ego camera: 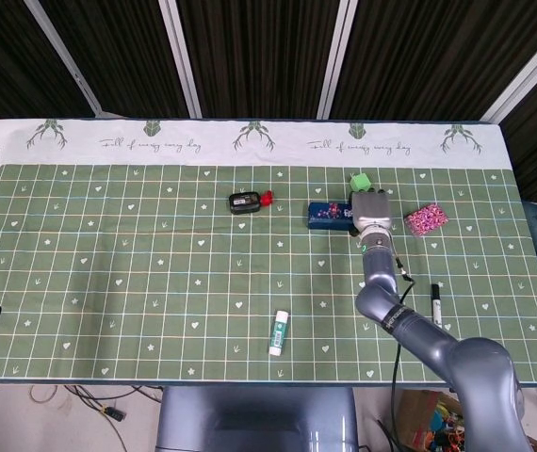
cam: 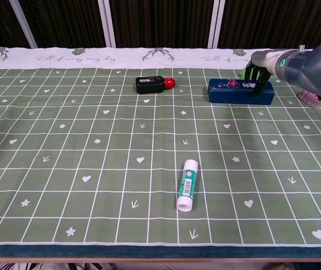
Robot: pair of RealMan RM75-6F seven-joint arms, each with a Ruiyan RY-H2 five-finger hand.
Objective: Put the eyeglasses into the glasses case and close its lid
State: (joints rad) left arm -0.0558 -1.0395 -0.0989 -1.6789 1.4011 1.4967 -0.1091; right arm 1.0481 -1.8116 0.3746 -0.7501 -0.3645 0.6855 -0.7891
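Right hand (cam: 257, 79) clamps the glasses case (cam: 240, 91), upper right of frame. Rigid, light shell, probably slick: grip across the narrow sides.

Green tabletop (ego camera: 108, 264) with white grid and hearts. Dark blue case (cam: 233, 93), speckled red on top, under black-fingered right robot hand (cam: 257, 76). White-and-green tube (cam: 187, 184) nearer the camera.
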